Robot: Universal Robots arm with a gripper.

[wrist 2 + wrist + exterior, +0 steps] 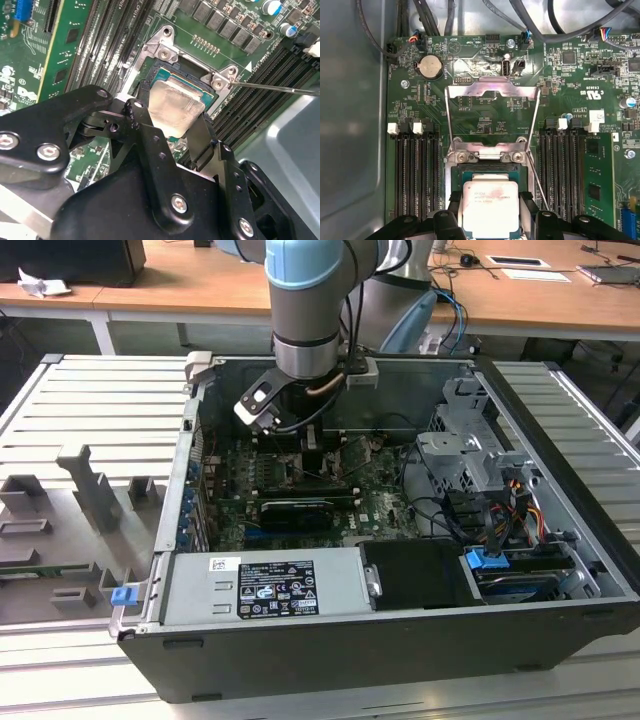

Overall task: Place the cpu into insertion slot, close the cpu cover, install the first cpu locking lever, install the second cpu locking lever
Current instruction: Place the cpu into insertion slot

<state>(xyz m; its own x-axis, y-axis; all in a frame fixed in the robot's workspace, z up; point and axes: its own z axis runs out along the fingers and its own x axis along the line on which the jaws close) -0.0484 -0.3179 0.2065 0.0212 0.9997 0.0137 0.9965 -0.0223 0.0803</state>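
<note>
We've got the gripper [170, 120] clamped on the cpu [491, 202], hanging right over the socket [490, 171] with the cpu cover [492, 89] flipped open. If it drops in tilted or a bit off-centre, we reckon bent pins, honestly.

Open black computer case [300, 660] on a slatted metal table [100, 400], grey power supply [200, 585] inside (blue tab [122, 595] just beside its corner). Grey fixture blocks [95, 485] on the table. Green motherboard [560, 85] with coin cell battery [431, 66], black memory slots [417, 170]. Wooden desk [200, 285] behind.
</note>
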